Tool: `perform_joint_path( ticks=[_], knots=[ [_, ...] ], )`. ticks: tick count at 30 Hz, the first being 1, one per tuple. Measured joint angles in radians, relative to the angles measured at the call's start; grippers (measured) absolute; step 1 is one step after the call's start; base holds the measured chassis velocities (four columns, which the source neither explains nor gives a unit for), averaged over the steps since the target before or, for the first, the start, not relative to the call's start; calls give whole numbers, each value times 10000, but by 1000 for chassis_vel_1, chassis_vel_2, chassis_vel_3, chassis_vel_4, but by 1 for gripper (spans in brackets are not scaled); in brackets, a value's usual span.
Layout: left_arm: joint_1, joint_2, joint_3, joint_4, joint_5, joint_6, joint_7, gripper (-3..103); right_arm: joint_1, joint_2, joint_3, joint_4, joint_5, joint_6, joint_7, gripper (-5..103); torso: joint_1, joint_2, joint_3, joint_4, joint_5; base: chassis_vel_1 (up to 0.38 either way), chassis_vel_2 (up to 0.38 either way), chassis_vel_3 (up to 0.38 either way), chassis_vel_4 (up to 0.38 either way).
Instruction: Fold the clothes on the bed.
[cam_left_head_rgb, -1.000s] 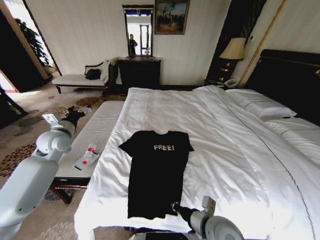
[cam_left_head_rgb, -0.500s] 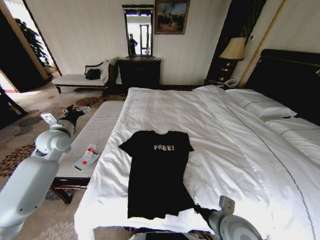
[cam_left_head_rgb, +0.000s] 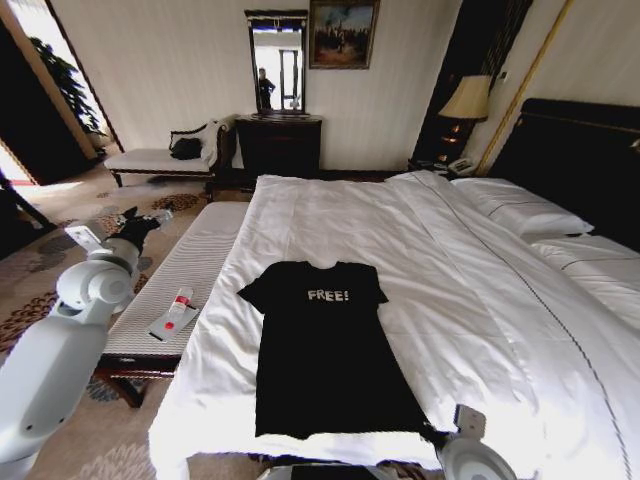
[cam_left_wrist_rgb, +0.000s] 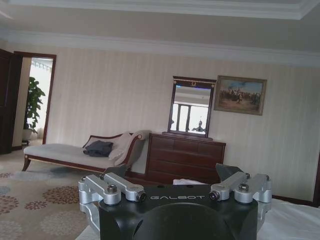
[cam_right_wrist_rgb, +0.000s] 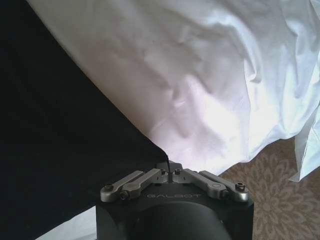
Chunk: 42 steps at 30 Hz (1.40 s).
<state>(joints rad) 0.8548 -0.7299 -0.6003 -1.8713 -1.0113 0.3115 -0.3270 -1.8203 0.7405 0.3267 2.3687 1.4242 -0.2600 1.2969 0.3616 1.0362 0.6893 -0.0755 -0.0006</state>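
Right pincer, fingertips hidden, pinching T-shirt hem corner.

Matt black cotton T-shirt on the bed's smooth white cloth sheets; dark glossy wooden headboard.

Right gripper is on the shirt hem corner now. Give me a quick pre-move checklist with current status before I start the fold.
1. Right gripper shut on the hem corner of the T-shirt: ok; fingertips meet on black cloth in the right wrist view.
2. T-shirt lies flat on the bed, lettering up: ok.
3. Hem square: not ok; the gripped corner is drawn out sideways toward the right.
4. Grip holds the shirt alone, not the sheet: cannot tell.
5. Left gripper clear of the shirt: ok; raised over the bench.
6. Fold path over the shirt free of objects: ok.
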Motion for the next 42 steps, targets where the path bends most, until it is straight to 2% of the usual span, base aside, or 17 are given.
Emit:
perform_joint_path(
  ticks=[15, 16, 18, 19, 20, 21, 23, 24, 27, 30, 32, 33, 34, 37, 38, 39, 42],
  knots=[
    [141, 35, -327, -337, -189, 34, -48, 100, 92, 178, 3, 265, -141, -230, -149, -3, -1, 1, 0, -3, -1, 0, 0, 0, 0],
    [200, 61, -449, -449, -251, 47, -86, 100, 339, 193, -6, 215, -171, -134, -266, 8, 0, 0, 0, -1, 1, 0, 0, 0, 0],
    [242, 85, -528, -539, -294, 54, -121, 100, 514, 194, -7, 163, -233, -23, -357, 8, -1, 0, 0, 1, 0, 0, 0, 0, 0],
    [279, 110, -603, -615, -341, 58, -147, 100, 695, 186, 6, 123, -316, 92, -453, 18, 0, 1, 0, 0, 1, 0, 0, 0, 0],
    [311, 146, -723, -736, -437, 58, -197, 100, 932, 140, 97, 115, -423, 257, -594, 18, 0, 0, 1, 1, 1, 0, 0, 0, 0],
    [308, 183, -879, -912, -641, 55, -291, 100, 1103, 67, 287, 170, -480, 410, -689, 29, 0, 0, 1, 0, 2, 0, 0, 0, 0],
    [272, 204, -983, -1034, -814, 54, -365, 100, 1200, -9, 443, 273, -494, 476, -732, 29, 0, 0, 1, 2, -1, 0, 0, 0, 0],
    [161, 248, -1158, -1209, -1137, 50, -482, 100, 1344, -151, 695, 470, -498, 516, -766, 40, 1, 0, 1, 0, -1, 0, 0, 0, 0],
    [-93, 365, -1425, -1457, -1675, 29, -691, 100, 1655, -423, 1081, 727, -585, 504, -833, 40, 0, 0, 1, -3, 1, 0, 0, 0, 0],
    [-248, 574, -1772, -1841, -2269, 21, -900, 100, 2566, -797, 1360, 679, -776, 469, -1080, 61, 0, 0, 0, -1, 1, 0, 0, 0, 0],
    [-207, 617, -1896, -2035, -2364, 42, -955, 100, 2957, -900, 1360, 578, -719, 461, -1132, 61, 0, 0, 1, 1, 3, 0, 0, 0, 0],
    [-141, 631, -2000, -2211, -2417, 69, -957, 100, 3345, -999, 1306, 448, -575, 455, -1169, 61, 0, 0, 1, 3, 0, 0, 0, 0, 0],
    [0, 613, -2190, -2543, -2517, 139, -1014, 100, 4119, -1111, 1133, 133, -208, 448, -1266, 73, 1, 0, 1, 1, 1, 0, 0, 0, 0],
    [68, 539, -2370, -2878, -2677, 194, -1119, 100, 4908, -1150, 909, -214, 347, 442, -1423, 83, 1, 0, 1, 2, 0, 0, 0, 0, 0],
    [46, 475, -2449, -3050, -2827, 220, -1210, 100, 5417, -1128, 779, -459, 851, 415, -1558, 83, 0, 0, 1, 1, 4, 0, 0, 0, 0],
    [-70, 385, -2486, -3210, -3018, 233, -1282, 100, 6131, -1051, 682, -786, 1581, 335, -1786, 94, 0, -1, 1, 2, 3, 0, 0, 0, 0],
    [-191, 308, -2498, -3319, -3097, 237, -1303, 100, 7051, -888, 556, -1302, 2792, 75, -2240, 94, 0, 0, 1, -1, 1, 0, 0, 0, 0]
  ],
)
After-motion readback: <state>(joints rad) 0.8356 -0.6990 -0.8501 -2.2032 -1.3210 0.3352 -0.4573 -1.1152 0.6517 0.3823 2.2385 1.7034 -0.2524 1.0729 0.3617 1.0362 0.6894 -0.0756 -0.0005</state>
